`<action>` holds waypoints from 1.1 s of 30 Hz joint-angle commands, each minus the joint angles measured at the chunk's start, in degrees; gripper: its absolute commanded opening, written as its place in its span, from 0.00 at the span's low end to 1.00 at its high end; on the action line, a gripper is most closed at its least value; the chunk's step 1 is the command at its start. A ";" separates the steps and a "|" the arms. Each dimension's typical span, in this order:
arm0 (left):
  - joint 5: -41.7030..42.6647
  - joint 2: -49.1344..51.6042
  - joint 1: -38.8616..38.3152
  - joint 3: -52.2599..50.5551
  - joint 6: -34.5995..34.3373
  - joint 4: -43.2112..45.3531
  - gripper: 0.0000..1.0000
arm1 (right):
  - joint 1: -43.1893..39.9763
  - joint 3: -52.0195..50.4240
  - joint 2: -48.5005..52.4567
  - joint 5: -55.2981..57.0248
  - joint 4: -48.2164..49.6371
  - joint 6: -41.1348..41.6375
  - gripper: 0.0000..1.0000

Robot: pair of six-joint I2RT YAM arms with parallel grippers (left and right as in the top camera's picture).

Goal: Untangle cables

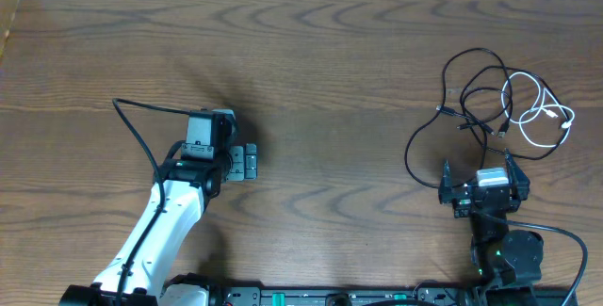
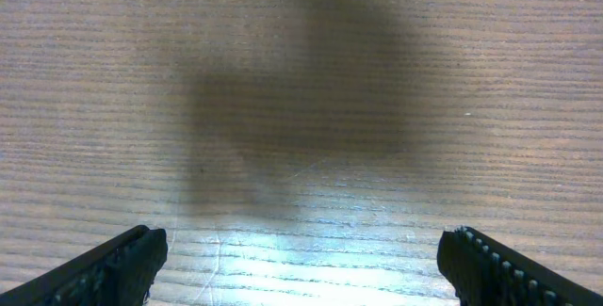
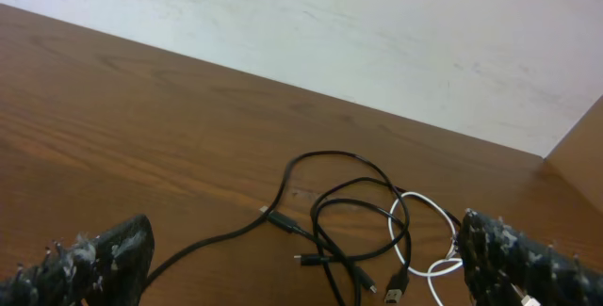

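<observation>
Woodgrain table (image 1: 330, 42), white wall (image 3: 377, 24) behind, cables (image 1: 504, 104) heaped; left gripper (image 2: 303, 242), right gripper (image 3: 306, 226) wide

The brown wooden surface (image 1: 330, 61) is bare across its middle and along its far edge, leaving open room for either tool. Near the right edge, a loose tangle of thin black cables (image 1: 450, 112) and one thin white cable (image 1: 551, 115) blocks the way, just beyond the wide-open right tool (image 1: 479, 167). The left tool (image 1: 250, 162), jaws spread, faces bare wood.
</observation>
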 commanded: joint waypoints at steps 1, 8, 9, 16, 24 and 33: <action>-0.35 0.00 -0.11 -0.11 0.11 0.02 0.98 | 0.35 -0.09 -0.46 -0.52 -0.28 -0.50 0.99; -0.35 0.00 -0.13 -0.09 0.11 0.02 0.98 | 0.35 -0.09 -0.46 -0.52 -0.28 -0.50 0.99; -0.35 0.00 -0.11 -0.11 0.11 0.02 0.98 | 0.35 -0.09 -0.46 -0.52 -0.28 -0.52 0.99; -0.35 0.00 -0.11 -0.09 0.11 0.02 0.98 | 0.35 -0.09 -0.46 -0.52 -0.28 -0.52 0.99; -0.35 0.00 -0.11 -0.11 0.11 0.02 0.98 | 0.35 -0.09 -0.46 -0.52 -0.28 -0.50 0.99; -0.35 -0.83 -0.11 -0.11 0.13 0.02 0.98 | 0.35 -0.09 -0.46 -0.52 -0.28 -0.50 0.99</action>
